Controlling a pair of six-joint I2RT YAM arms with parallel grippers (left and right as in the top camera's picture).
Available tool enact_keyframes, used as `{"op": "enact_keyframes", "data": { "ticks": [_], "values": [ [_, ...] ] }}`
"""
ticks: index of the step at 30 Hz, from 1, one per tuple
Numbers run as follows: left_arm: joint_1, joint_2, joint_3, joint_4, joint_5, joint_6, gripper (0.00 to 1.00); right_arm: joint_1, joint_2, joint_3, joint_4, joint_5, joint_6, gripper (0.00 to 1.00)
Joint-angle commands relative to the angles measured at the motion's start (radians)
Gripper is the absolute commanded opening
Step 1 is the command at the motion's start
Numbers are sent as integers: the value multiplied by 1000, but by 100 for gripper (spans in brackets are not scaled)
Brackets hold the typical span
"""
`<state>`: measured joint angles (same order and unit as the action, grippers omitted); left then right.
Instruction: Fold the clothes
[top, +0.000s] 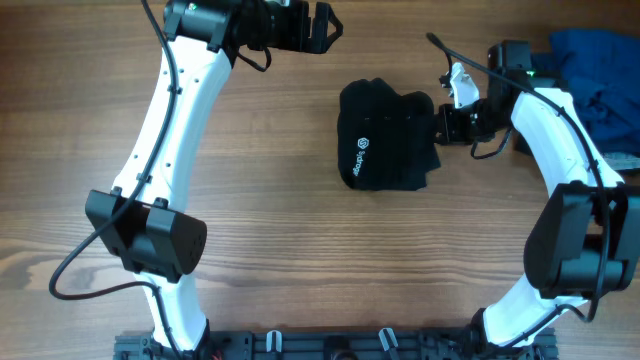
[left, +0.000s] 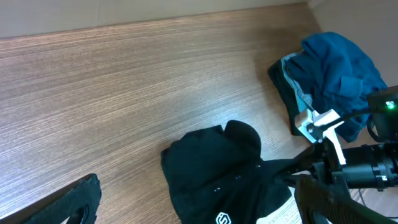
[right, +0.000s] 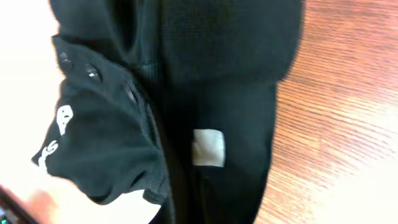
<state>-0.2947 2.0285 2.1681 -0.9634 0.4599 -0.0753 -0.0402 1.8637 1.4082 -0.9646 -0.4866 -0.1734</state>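
Observation:
The clothes (top: 385, 135) are one black garment folded into a compact bundle at the table's middle, with a small white logo (top: 361, 150) facing up. My right gripper (top: 441, 122) is at the bundle's right edge. In the left wrist view the black fabric (left: 217, 168) draws to a point into the right gripper (left: 303, 168). Black cloth (right: 217, 74) with a white tag (right: 208, 148) fills the right wrist view and hides the fingers. My left gripper (top: 318, 28) hangs open at the far edge, apart from the garment, its fingers (left: 74, 199) spread wide.
A heap of blue and dark garments (top: 595, 80) lies at the table's far right, close behind the right arm, and shows in the left wrist view as the blue heap (left: 329, 74). Bare wood table (top: 280, 230) surrounds the bundle.

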Motion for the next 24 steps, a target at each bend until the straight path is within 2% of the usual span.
{"op": "enact_keyframes", "data": {
  "ticks": [1, 3, 4, 9, 14, 17, 24],
  "values": [
    [-6, 3, -3, -9, -10, 19, 100, 4, 11, -14, 0, 89, 28, 89],
    [-6, 3, -3, -22, -17, 20, 100, 3, 21, -14, 2, 207, 111, 98],
    [-6, 3, -3, -26, -21, 24, 100, 2, 21, -14, 5, 230, 129, 97],
    [-6, 3, -3, -39, -28, 45, 100, 0, 17, 11, 17, 191, 145, 90],
    [-6, 3, -3, -40, -28, 45, 100, 3, 2, 78, 2, 9, 43, 83],
    [-6, 3, -3, -40, -33, 45, 100, 15, 0, 95, 51, -108, 31, 81],
    [-2, 3, -3, -40, -73, 45, 100, 80, 39, 58, 197, -227, 77, 65]
  ]
}}
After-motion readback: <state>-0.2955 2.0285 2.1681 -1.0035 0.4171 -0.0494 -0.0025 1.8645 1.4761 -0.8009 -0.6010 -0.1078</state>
